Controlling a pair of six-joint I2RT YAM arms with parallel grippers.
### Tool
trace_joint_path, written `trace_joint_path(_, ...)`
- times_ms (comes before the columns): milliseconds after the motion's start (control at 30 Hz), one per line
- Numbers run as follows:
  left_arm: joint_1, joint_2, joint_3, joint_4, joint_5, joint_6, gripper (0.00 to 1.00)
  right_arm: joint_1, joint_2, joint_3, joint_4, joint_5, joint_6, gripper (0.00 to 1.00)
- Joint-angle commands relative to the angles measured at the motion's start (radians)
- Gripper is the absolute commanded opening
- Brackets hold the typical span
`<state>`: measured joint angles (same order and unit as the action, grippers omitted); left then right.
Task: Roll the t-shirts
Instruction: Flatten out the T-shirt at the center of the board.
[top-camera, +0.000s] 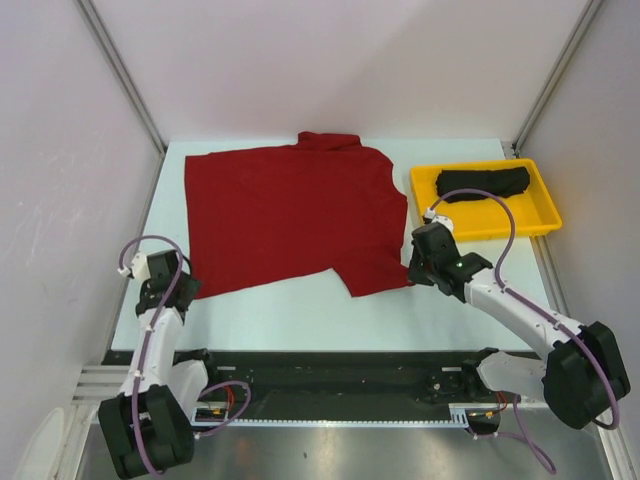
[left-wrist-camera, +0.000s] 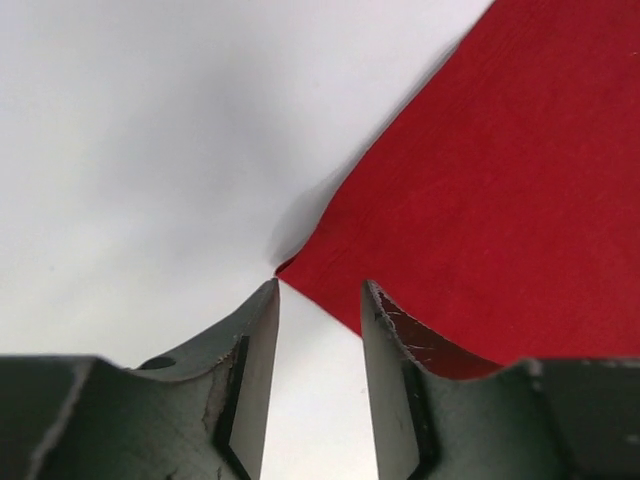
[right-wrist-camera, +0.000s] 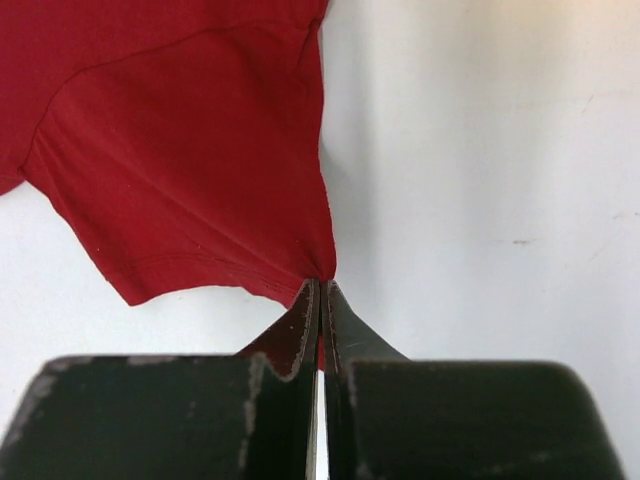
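Observation:
The deep red t-shirt (top-camera: 285, 215) lies spread flat on the white table. My right gripper (top-camera: 411, 268) is shut on the corner of its near right sleeve; the right wrist view shows the red cloth (right-wrist-camera: 190, 170) pinched between the closed jaws of that gripper (right-wrist-camera: 321, 290). My left gripper (top-camera: 185, 283) is open at the shirt's near left corner (left-wrist-camera: 300, 270), which lies just ahead of the jaws of that gripper (left-wrist-camera: 320, 290), not held. The black t-shirt (top-camera: 484, 183) lies rolled up in the yellow tray.
The yellow tray (top-camera: 545, 215) stands at the right, just behind my right arm. White walls with metal rails enclose the table on three sides. A black rail runs along the near edge.

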<state>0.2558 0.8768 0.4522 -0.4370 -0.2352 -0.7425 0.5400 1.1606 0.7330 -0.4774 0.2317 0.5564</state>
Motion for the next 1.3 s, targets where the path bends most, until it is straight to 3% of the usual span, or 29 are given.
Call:
trace_joint_path(0, 0.007, -0.015, -0.043, -0.019, -0.03, -0.083, 0.41, -0.052, 0.01, 0.019, 0.042, -0.103, -0.073, 0.0)
trace_joint_path(367, 0.007, 0.09, -0.092, 0.096, -0.038, -0.135, 0.4, -0.078, 0.074, 0.019, 0.086, -0.199, -0.087, 0.0)
trace_joint_path(767, 0.007, 0.131, -0.087, 0.179, -0.036, -0.133, 0.36, -0.078, 0.062, 0.019, 0.08, -0.183, -0.093, 0.0)
trace_joint_path(1000, 0.005, 0.211, -0.058, 0.196, -0.036, -0.135, 0.24, -0.092, 0.048, 0.019, 0.072, -0.181, -0.092, 0.0)
trace_joint_path(1167, 0.005, 0.202, -0.02, 0.149, -0.079, -0.124, 0.01, -0.098, 0.016, 0.028, 0.06, -0.184, -0.093, 0.0)
trace_joint_path(1267, 0.005, 0.174, 0.032, 0.08, -0.124, -0.098, 0.0, -0.095, -0.013, 0.046, 0.036, -0.184, -0.09, 0.0)
